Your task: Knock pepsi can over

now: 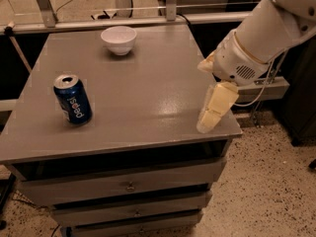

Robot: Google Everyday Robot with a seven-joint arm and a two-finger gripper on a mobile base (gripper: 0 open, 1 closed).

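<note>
The pepsi can (73,99) stands upright on the left part of the grey table top (138,88), dark blue with white lettering and a silver top. My gripper (208,123) hangs from the white arm over the table's front right corner, pointing down, far to the right of the can. One cream finger (217,105) shows clearly. Nothing is in the gripper.
A white bowl (119,39) sits at the back of the table, near the far edge. The table is a grey cabinet with drawers (129,185) below. A metal rail (148,19) and cables run behind it. Speckled floor lies to the right.
</note>
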